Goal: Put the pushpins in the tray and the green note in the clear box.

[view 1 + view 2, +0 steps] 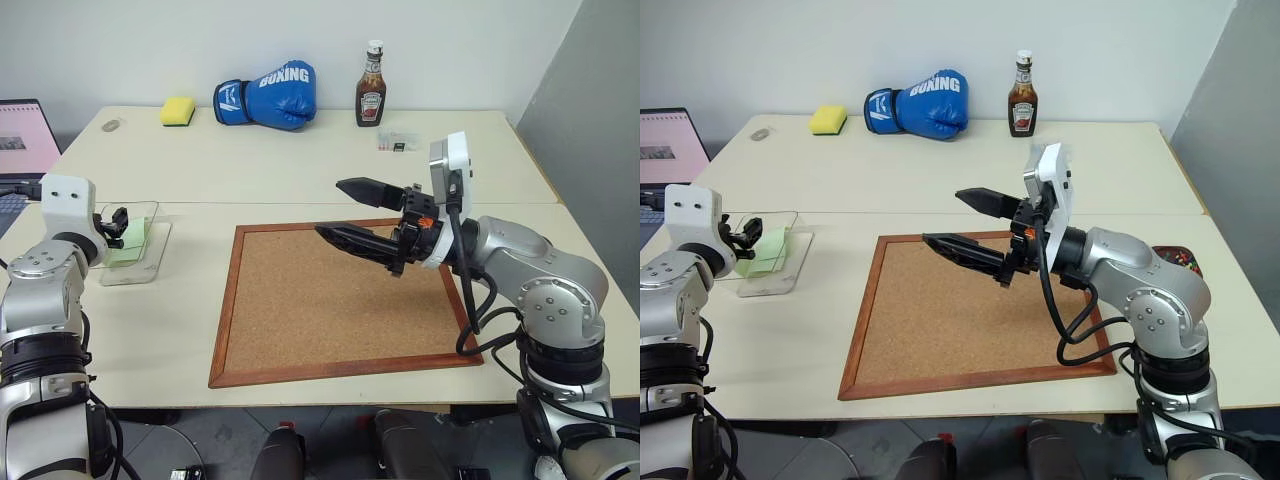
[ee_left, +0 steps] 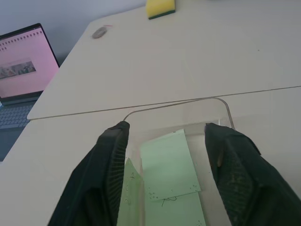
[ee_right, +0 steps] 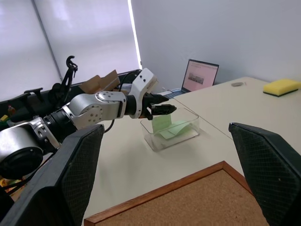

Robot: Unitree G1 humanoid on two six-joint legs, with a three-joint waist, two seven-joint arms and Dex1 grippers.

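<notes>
With the pale green square paper note (image 2: 169,165) lying bent inside the shallow transparent plastic box (image 1: 150,255), the note step looks finished, and the left gripper (image 2: 164,141) hangs at the box's mouth, its two black fingers spread wide on either side of the paper and gripping nothing. From where I stand the box sits out at nine o'clock on the cream table (image 1: 300,160), well apart from the big wood-framed corkboard (image 1: 330,300) at the centre. The right gripper (image 1: 345,210) hovers above the cork, pointing across toward nine o'clock, jaws wide and empty. No pins show on the cork. Over at three o'clock, half hidden behind the right arm, the small dark brown dish (image 1: 1180,258) carries a scatter of coloured specks, which I take to be the tiny mixed-colour pushpins (image 1: 1185,261), though I cannot tell if all are there. Next, I would judge, the left arm needs to draw clear without dragging the note out, then someone should check for stray pins.
</notes>
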